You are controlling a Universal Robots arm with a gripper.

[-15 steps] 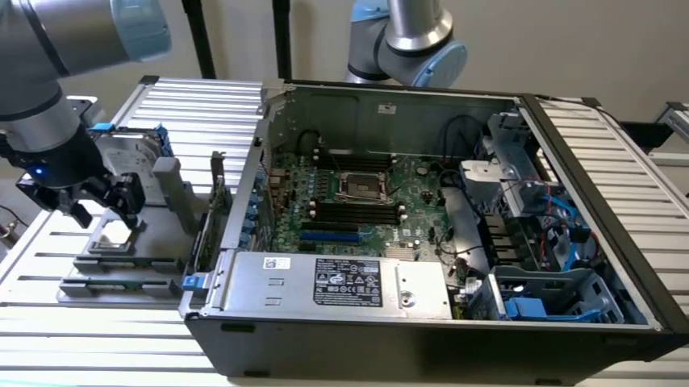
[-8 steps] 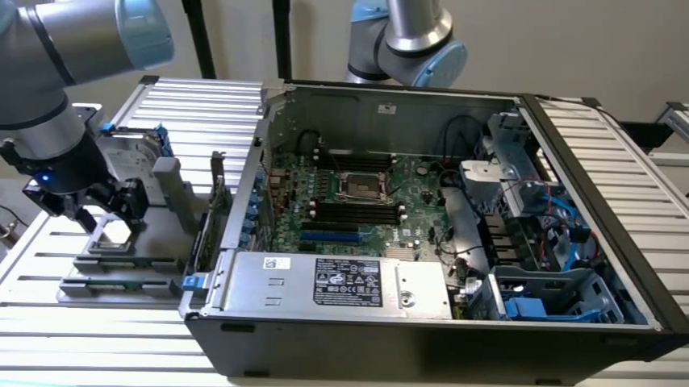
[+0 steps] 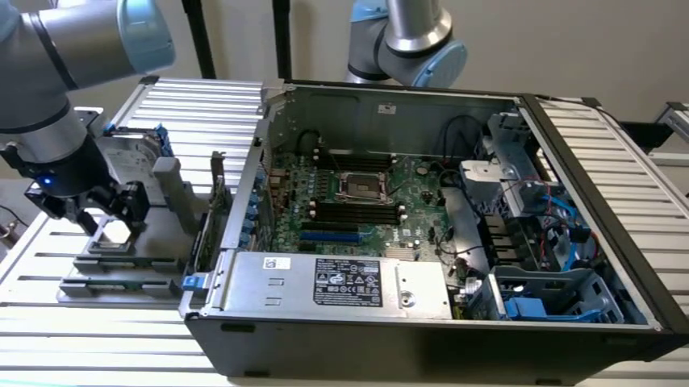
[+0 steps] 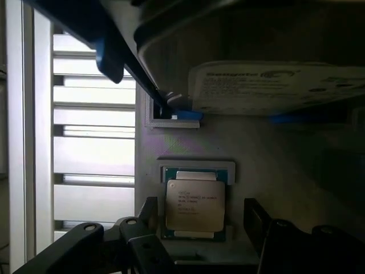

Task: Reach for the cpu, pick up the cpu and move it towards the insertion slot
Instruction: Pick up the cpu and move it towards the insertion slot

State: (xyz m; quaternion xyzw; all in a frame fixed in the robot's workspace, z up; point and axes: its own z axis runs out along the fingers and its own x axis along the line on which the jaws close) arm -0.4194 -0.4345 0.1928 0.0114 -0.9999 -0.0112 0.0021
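Nearest: one power supply (image 3: 334, 282), along the near edge of the open case (image 3: 431, 347).

Left of the case: one grey fixture (image 3: 119, 270) on the slatted table (image 3: 64, 355) (presumably it keeps loose parts at known spots for the arm).

On the fixture: one cpu (image 4: 195, 205), flat in a shallow seat with its metal face up, so its edges are free to be taken.

Gripper (image 4: 201, 214) low over the cpu. Jaws open, with two fingers (image 4: 142, 240), one on each side of the chip. As far as I can tell they are apart from it, and nothing is gripped.

Just beyond: one drive (image 4: 274, 85), upright in a blue frame and near the gripper. This is likely why the approach comes from above.

Farther and right, inside the case: one slot (image 3: 364, 187), with a shiny frame and a dark centre, vacant. Memory slots (image 3: 356, 214) flank it near and far; I can't count them.
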